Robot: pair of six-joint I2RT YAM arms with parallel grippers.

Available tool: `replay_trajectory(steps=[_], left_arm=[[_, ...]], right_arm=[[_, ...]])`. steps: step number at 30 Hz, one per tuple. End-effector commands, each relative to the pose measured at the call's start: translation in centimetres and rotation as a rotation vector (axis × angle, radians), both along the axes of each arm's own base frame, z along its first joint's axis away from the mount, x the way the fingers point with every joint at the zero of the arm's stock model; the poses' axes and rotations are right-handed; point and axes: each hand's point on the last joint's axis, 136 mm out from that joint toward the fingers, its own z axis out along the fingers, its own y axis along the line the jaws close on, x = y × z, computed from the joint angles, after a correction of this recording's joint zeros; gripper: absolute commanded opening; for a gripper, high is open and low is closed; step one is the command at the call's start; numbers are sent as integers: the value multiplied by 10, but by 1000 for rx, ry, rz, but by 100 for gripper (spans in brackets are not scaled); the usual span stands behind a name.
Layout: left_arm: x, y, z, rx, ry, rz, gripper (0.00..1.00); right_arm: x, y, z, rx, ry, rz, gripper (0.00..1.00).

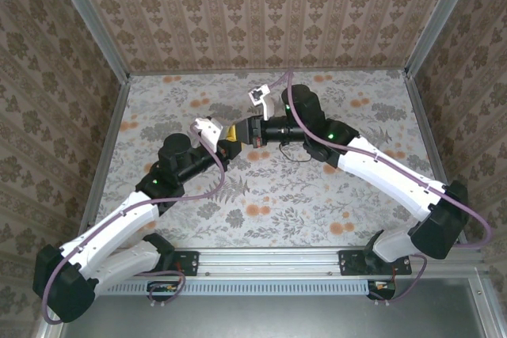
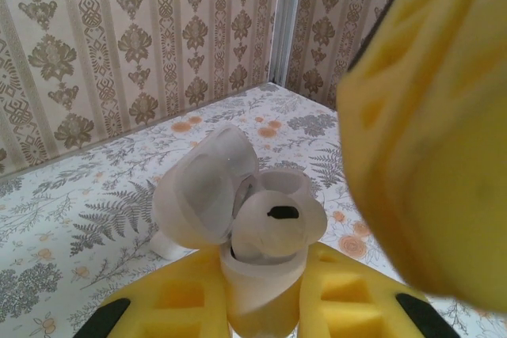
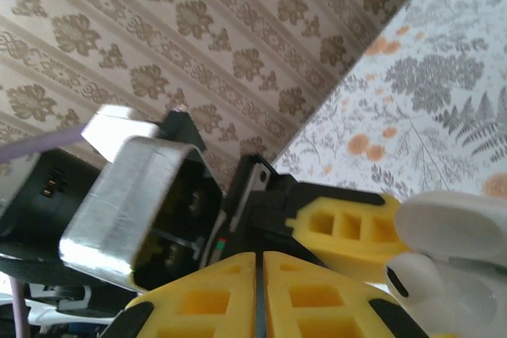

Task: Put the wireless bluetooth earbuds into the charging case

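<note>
One earbud [image 2: 273, 231] sits tilted in the mouth of the open charging case [image 2: 265, 286], lid [image 2: 207, 187] swung left, seemingly not fully seated. The left gripper [image 2: 261, 318] clamps the case above mid-table [image 2: 103, 203]. Just right, the right gripper [image 3: 260, 294] is closed and empty. Seating is in hand; next, a gentle square push.

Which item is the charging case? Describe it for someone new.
Above the middle of the table, find the left gripper. The charging case is the white shell clamped in it, lid open. Unlike the yellow fingers around it, it is glossy white, with an earbud at its opening.
</note>
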Motion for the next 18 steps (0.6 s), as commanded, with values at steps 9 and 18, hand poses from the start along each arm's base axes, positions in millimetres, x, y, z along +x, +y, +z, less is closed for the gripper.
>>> replay_trajectory(steps=[9,18], left_arm=[[-4,1,30,-33,-71,-20,0],[-5,2,30,-32,-68,-20,0]], right_arm=[[11,-13,-15,-60,21,-40,8],[17,-15,-22,-77,30,-44,8]])
